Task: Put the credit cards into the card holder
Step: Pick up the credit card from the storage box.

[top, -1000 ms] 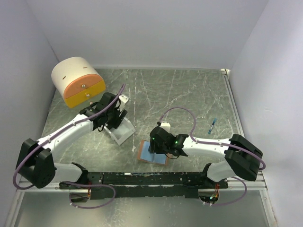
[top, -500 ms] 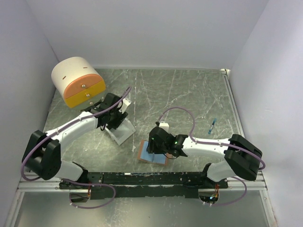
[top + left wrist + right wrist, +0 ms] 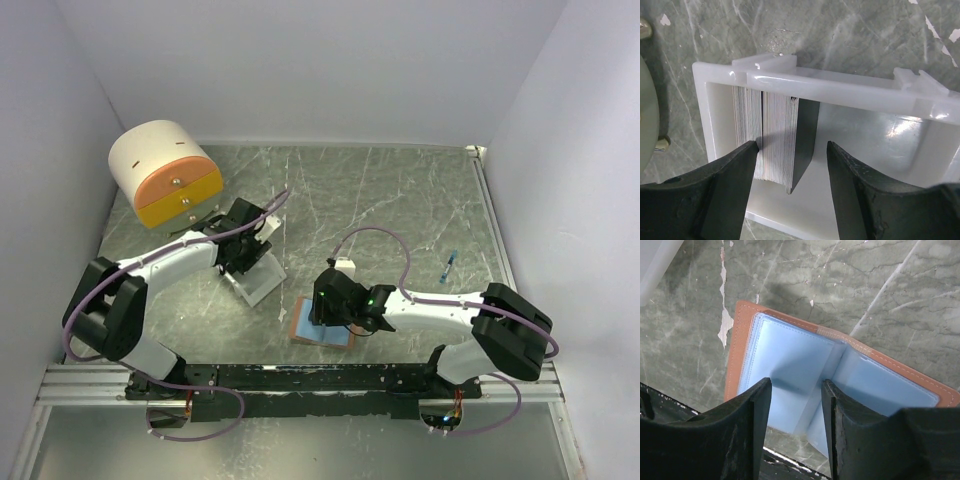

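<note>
Table (image 3: pixel 400 200): grey-green marbled top, walled by pale panels.

Drawer unit (image 3: pixel 165 185): round, cream with an orange front, at 10 o'clock on the table.

Left gripper (image 3: pixel 252 235): over the white box. In the wrist view (image 3: pixel 792 150) its fingers are spread wide, the left one over the card stack and the right one beyond its right side. The left finger's tip is at the gap within the stack, and the right finger (image 3: pixel 860 180) stands apart from it. Nothing is pinched.

Right gripper (image 3: pixel 325 305): over the card holder. In the wrist view (image 3: pixel 796 385) its fingers are spread above the open pockets and hold nothing.

White box (image 3: pixel 258 282): an open tray at 9 o'clock from the table's middle, just at 4 o'clock from the drawer unit, with its rim (image 3: pixel 840 90) bare.

Card holder (image 3: pixel 320 335): lying open and flat at 6 o'clock, near the front edge. It has a brown border and pale blue pockets (image 3: pixel 785 360), which show no cards.

Credit cards (image 3: pixel 775 135): a stack standing on edge in the left end of the white box, with a dark card outermost on its right.

Small blue stick (image 3: pixel 449 266): lying alone at 3 o'clock.
</note>
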You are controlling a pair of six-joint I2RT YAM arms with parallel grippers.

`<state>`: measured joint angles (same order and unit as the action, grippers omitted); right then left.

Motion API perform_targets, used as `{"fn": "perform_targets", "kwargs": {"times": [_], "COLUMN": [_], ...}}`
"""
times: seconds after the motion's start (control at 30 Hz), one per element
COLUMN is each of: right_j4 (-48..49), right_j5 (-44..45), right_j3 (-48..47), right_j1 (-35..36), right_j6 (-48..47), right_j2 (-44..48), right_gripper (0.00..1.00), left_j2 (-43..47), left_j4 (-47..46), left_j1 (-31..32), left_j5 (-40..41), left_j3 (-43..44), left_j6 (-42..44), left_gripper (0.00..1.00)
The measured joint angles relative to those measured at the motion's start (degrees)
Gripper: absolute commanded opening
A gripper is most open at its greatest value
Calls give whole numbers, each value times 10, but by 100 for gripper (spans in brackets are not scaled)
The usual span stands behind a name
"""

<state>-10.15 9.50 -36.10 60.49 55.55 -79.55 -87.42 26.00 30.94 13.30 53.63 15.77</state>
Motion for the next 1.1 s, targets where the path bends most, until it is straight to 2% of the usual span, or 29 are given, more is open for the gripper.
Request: {"fn": "perform_targets", "kwargs": {"times": [0.53,1.1], "right_j4": [6,6], "right_j5": [0,0], "right_j3": [0,0], "right_j1": [0,0], "right_j6": [-7,-7], "right_j2": [-7,-7], "right_gripper": [45,45], "left_j2": [-18,-18], "left_j4": [-14,-12], "left_j1": [0,4], "left_j5": [38,54], "left_j3": [9,12], "left_j6": [12,11], "left_gripper": [53,49]}}
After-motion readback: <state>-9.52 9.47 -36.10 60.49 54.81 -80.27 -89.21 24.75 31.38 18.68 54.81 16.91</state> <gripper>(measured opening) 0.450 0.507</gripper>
